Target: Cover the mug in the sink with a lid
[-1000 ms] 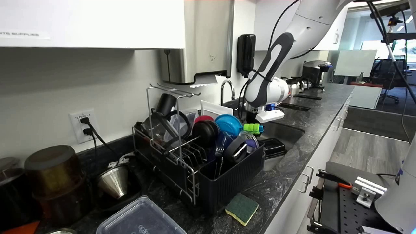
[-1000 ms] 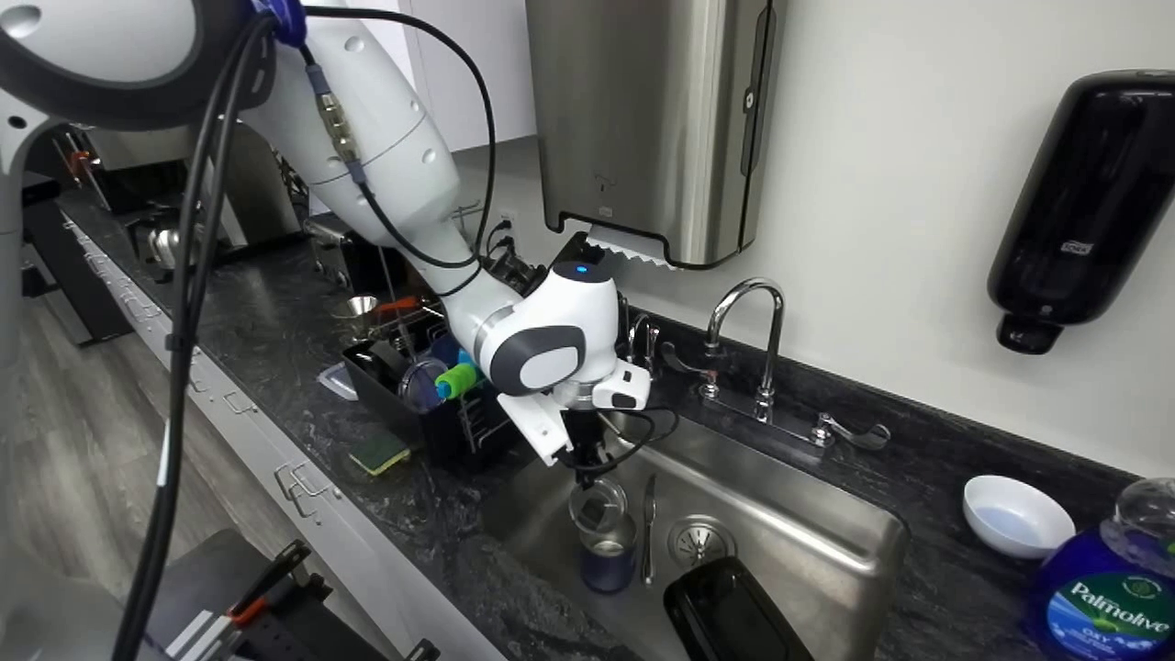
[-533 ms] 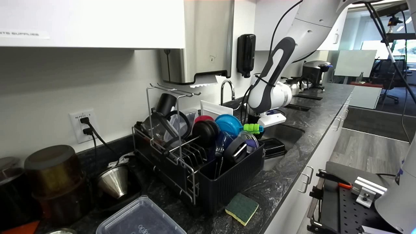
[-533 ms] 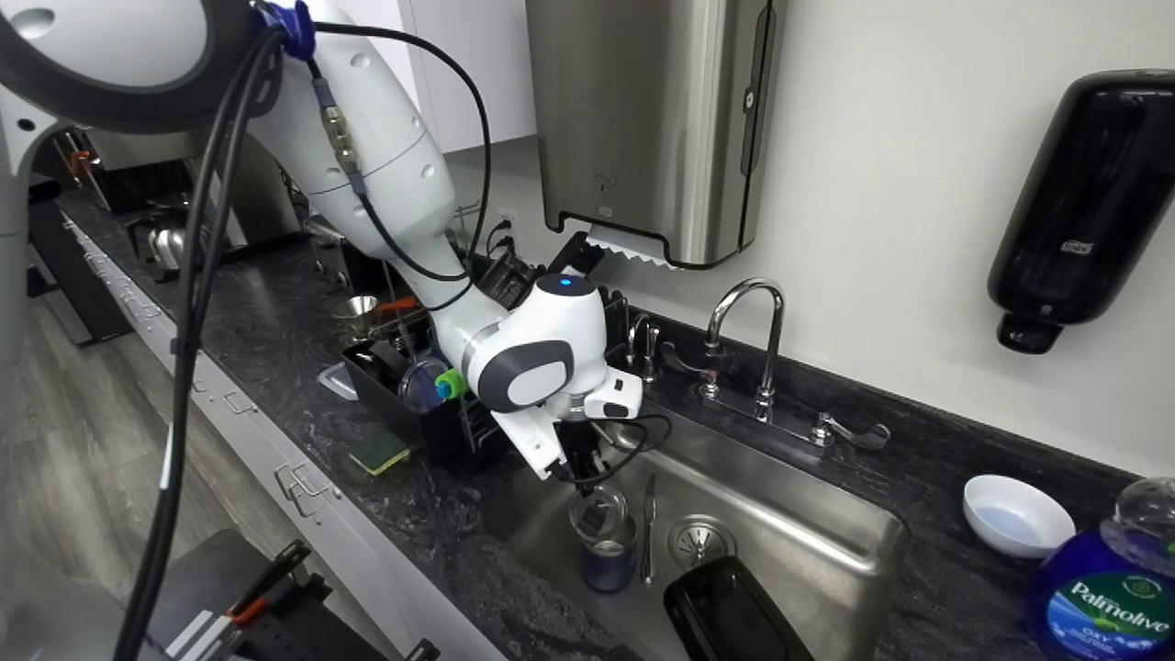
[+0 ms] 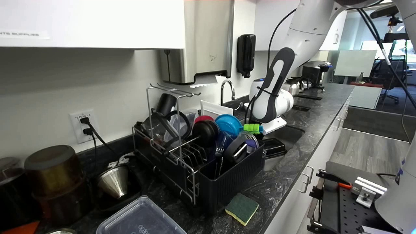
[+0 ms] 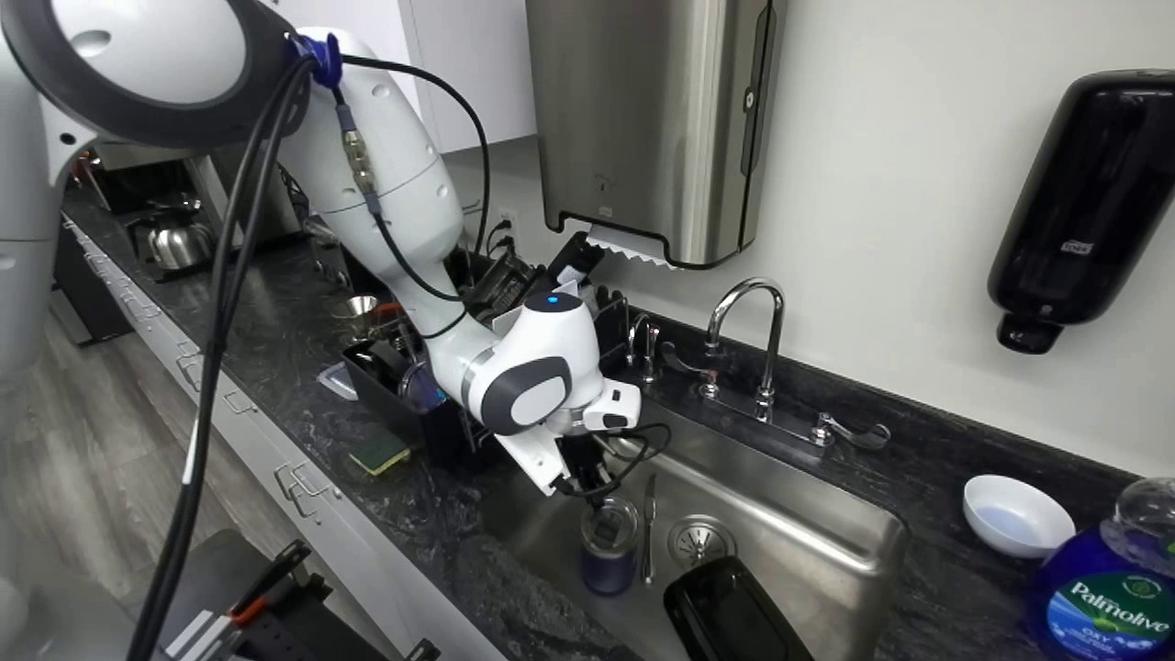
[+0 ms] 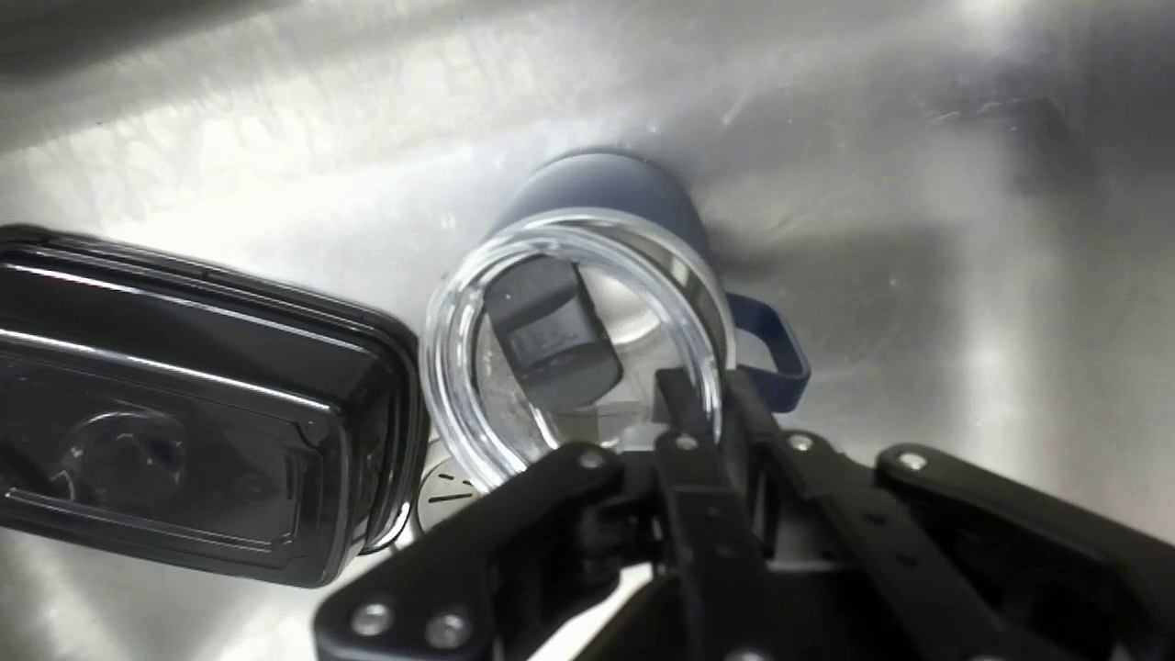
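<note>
The blue mug [image 6: 607, 574] stands in the metal sink [image 6: 799, 523]; its handle [image 7: 791, 363] points right in the wrist view. Over its mouth is the clear round lid [image 7: 643, 312] with a dark slider [image 7: 551, 332]. My gripper [image 7: 714, 395] pinches the lid's rim, one finger [image 7: 677, 395] seen through the clear plastic. In the wrist view the lid sits off-centre, toward the lower left, with the mug's steel rim showing past its upper right. Whether lid and mug touch, I cannot tell. Both are hidden in an exterior view behind the dish rack [image 5: 208, 188].
A black container [image 6: 734, 610] lies in the sink near the mug, with a knife [image 6: 649, 532] and the drain [image 6: 699, 542] between. Behind the basin rises the tap [image 6: 776, 330]. A white bowl [image 6: 1017, 516] and a blue soap bottle [image 6: 1106, 588] stand on the counter.
The arm has come down, carrying the lid lower and slightly right in an exterior view. It now overlaps the mug's mouth, which showed below it before. The mug has stayed put.
</note>
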